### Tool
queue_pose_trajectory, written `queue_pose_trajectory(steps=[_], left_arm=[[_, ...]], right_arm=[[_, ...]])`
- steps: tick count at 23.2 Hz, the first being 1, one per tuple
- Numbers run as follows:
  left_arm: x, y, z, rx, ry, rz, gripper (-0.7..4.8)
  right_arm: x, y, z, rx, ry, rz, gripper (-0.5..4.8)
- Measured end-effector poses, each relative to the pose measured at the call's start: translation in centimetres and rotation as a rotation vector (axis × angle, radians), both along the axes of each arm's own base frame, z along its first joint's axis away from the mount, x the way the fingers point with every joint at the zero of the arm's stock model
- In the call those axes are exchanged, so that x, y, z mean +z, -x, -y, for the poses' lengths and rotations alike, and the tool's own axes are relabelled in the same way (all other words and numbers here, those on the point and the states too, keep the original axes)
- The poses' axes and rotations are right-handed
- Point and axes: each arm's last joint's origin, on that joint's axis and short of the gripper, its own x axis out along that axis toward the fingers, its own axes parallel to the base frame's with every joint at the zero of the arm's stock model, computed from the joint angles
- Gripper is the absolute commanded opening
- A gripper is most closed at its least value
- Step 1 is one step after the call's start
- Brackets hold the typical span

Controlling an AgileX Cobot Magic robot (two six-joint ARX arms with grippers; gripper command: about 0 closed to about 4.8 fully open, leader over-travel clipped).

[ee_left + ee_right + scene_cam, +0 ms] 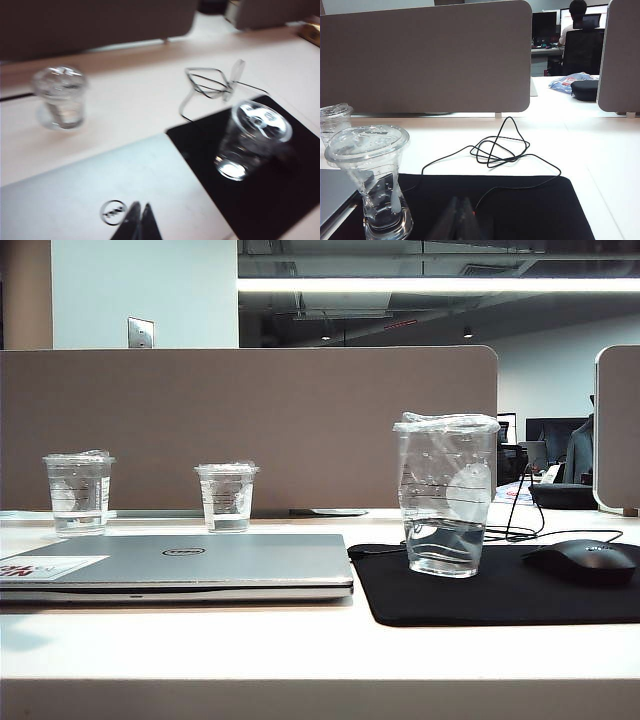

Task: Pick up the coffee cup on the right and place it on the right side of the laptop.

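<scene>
Standing untouched on pad: coffee cup (446, 494); left gripper (138, 216), right gripper (460, 212) seemingly shut.

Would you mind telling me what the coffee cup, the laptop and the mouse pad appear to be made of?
Coffee cup: clear, thin plastic, since the liquid shows through; its top looks like crinkled film. Laptop: silver-grey lid with a matte sheen, metal or painted plastic, I cannot tell which. Mouse pad: flat, dull black, probably fabric over rubber.

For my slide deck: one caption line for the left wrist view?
Shut left tool above the Dell laptop; coffee cup stands upright on the black mouse pad.
</scene>
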Motion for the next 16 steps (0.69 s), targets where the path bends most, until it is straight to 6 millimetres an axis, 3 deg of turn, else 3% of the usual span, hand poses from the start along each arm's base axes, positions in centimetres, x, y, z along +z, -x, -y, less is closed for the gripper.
queue_pose_trajectory(steps=[7,12,16], left_arm=[[-0.5,0.5,-2.2,0.118,-0.019,0.125,-0.06],[-2.2,2.1,-3.6,0.155,0.009,0.311,-0.06],[-5.2,4.1,-4.4,0.242,0.014,0.390,-0.06]], right_arm=[[0.0,0.0,0.0,0.000,0.000,0.000,-0.08],[0.0,0.0,0.0,-0.001,0.000,0.000,-0.08],[0.0,0.0,0.0,-0.001,0.000,0.000,-0.08]])
